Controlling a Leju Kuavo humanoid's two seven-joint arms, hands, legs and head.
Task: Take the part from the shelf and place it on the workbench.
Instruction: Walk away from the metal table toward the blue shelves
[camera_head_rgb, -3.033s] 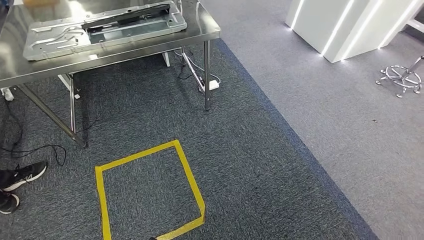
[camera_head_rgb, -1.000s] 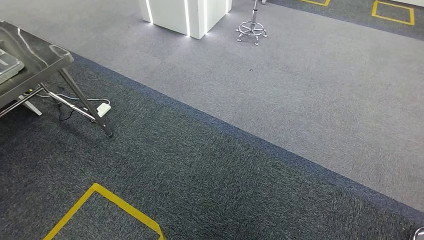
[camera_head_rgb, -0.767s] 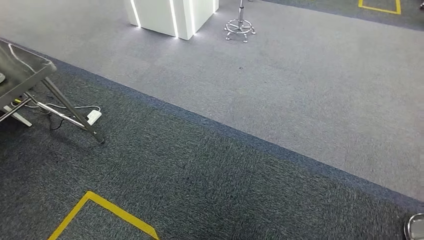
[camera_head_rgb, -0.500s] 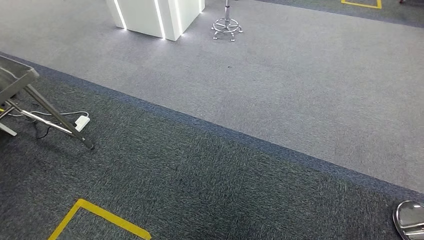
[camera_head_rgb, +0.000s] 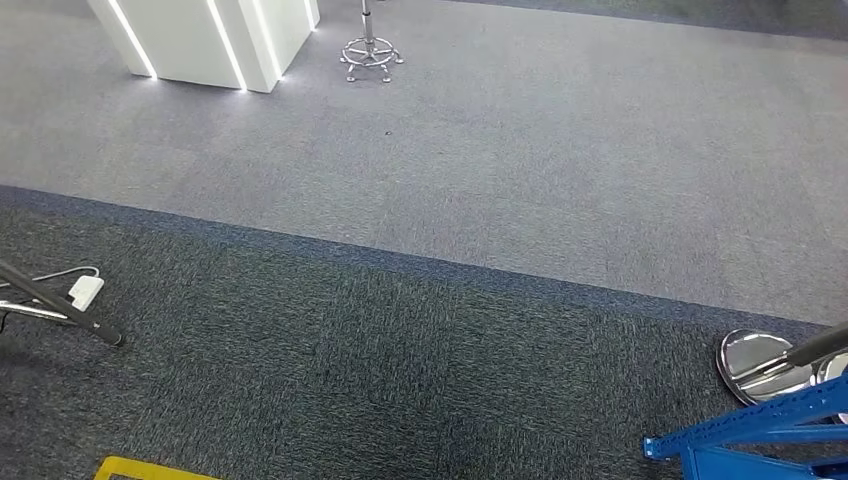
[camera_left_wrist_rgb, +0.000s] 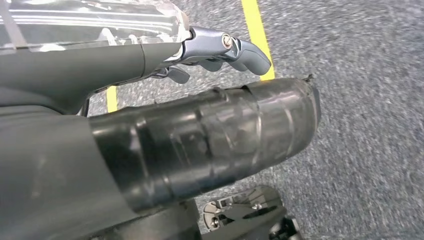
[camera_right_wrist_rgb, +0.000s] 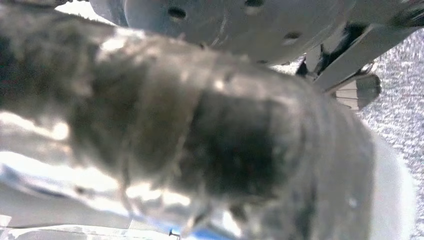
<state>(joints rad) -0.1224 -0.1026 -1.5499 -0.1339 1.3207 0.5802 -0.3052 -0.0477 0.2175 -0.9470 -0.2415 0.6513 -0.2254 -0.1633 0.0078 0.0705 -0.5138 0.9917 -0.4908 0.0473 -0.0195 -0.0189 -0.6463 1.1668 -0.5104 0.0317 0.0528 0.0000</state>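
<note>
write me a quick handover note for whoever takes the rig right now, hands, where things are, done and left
Left hand: hanging over the carpet, fingers apart, holding nothing.
Right hand: blurred close-up, state unclear.
Blue shelf frame shows at the head view's lower right; a workbench leg at its left edge.
Done: nothing evident, no part seen in hand.
Left: reach the shelf, take the part, place it on the workbench.

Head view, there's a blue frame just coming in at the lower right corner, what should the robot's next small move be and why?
Probably keep turning right. The blue frame, likely the shelf, sits cut off at the head view's lower right corner, and no part is visible on it. The table leg lies at the left edge, so the workbench is to the left. The left hand hangs over carpet with nothing in it.
</note>
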